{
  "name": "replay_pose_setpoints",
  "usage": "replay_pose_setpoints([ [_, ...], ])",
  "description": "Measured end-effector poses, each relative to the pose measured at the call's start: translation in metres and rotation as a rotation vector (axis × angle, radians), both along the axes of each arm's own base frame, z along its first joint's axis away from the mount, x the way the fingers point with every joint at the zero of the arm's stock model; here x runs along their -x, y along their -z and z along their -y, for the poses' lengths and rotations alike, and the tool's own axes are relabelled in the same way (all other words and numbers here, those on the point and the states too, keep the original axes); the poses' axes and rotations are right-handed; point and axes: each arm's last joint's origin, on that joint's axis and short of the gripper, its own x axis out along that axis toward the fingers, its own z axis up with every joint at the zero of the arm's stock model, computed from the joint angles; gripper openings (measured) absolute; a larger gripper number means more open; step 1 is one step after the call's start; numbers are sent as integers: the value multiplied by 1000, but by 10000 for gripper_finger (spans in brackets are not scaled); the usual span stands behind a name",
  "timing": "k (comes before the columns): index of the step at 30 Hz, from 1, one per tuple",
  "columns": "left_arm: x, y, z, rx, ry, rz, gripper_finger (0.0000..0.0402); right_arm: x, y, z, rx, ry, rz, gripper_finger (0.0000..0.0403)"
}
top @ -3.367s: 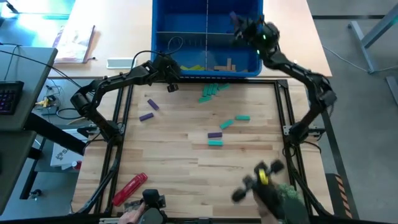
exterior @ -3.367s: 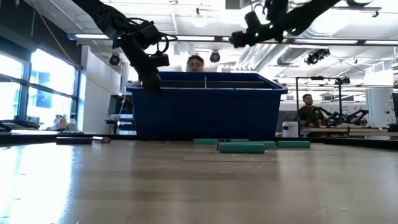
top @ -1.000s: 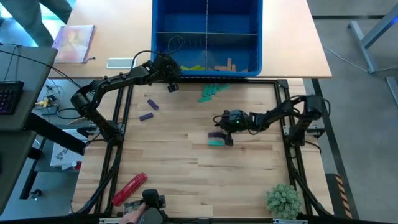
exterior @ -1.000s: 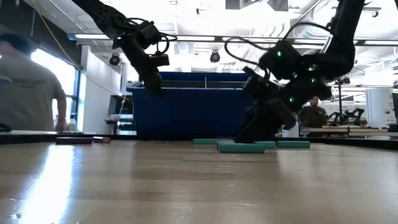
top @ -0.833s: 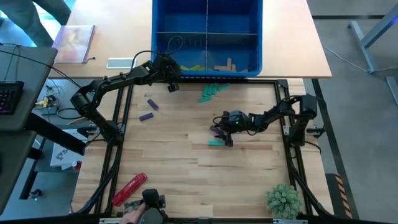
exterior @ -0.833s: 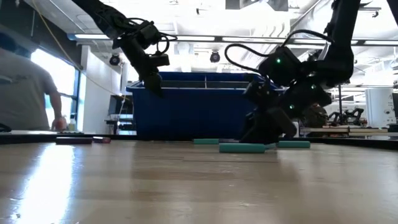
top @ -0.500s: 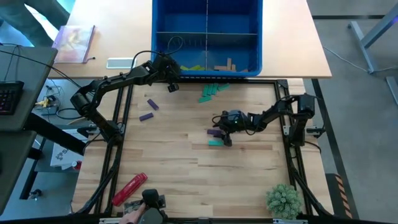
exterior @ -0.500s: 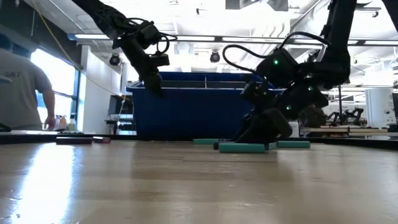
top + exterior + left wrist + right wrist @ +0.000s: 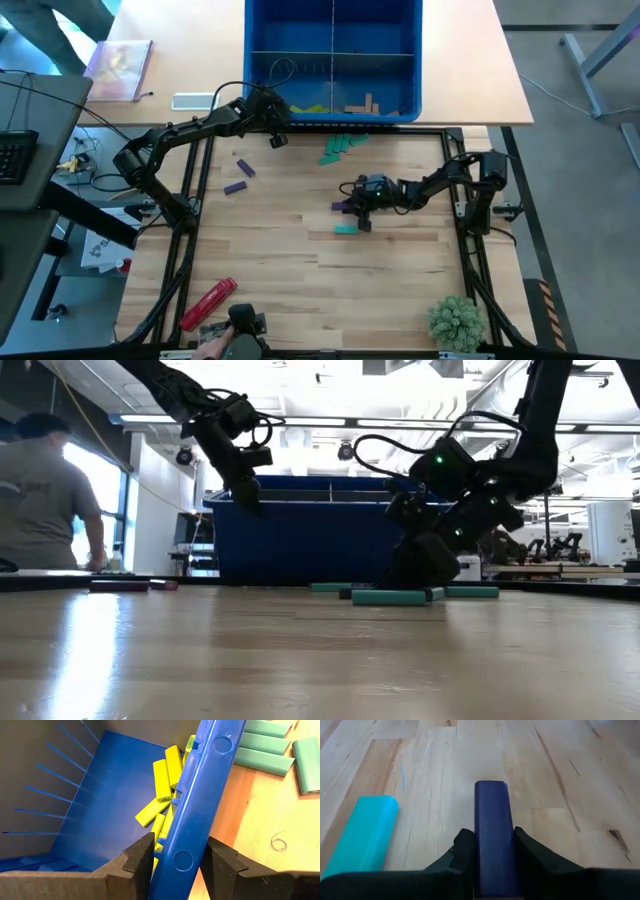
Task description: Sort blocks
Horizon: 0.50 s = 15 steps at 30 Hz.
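My right gripper is down on the pale wood-plank tabletop, fingers closed snug on a purple block. It's a smooth, matte little bar with rounded edges, lying flat on the grain. Just beside it sits a teal block of the same shape, apart from the fingers.

My left gripper is up at the blue bin, its fingers straddling the hard plastic rim with round molded dimples, one finger inside and one outside. They sit close against the wall on both sides.

Counting what I can see: inside that near compartment there are at least four glossy lime blocks heaped loosely, and a few tan wood ones in the next compartment. On the tabletop by the bin there's a small teal cluster, four visible from my left wrist. Two more purple blocks lie well apart to the left. One red cylinder lies near the front edge.
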Motion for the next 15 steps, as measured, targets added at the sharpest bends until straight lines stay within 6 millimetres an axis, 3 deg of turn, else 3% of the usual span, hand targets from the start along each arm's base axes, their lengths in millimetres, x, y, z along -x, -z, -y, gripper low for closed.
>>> replay_pose_setpoints([
  [2, 0, 0, 0, 0, 0, 0, 124, -5, -10, 1, -5, -14, 19, 85],
  [4, 0, 0, 0, 0, 0, 0, 124, -14, -35, 3, 20, -38, 92, 85],
  [6, 0, 0, 0, 0, 0, 0, 124, -23, -70, 7, 72, -58, 170, 85],
  [10, 0, 0, 0, -1, 0, 0, 124, -24, -132, 23, 234, -78, 142, 85],
  [15, 0, 0, 0, 3, 5, 12, 124, -15, -223, 64, 519, 59, 215, 85],
])
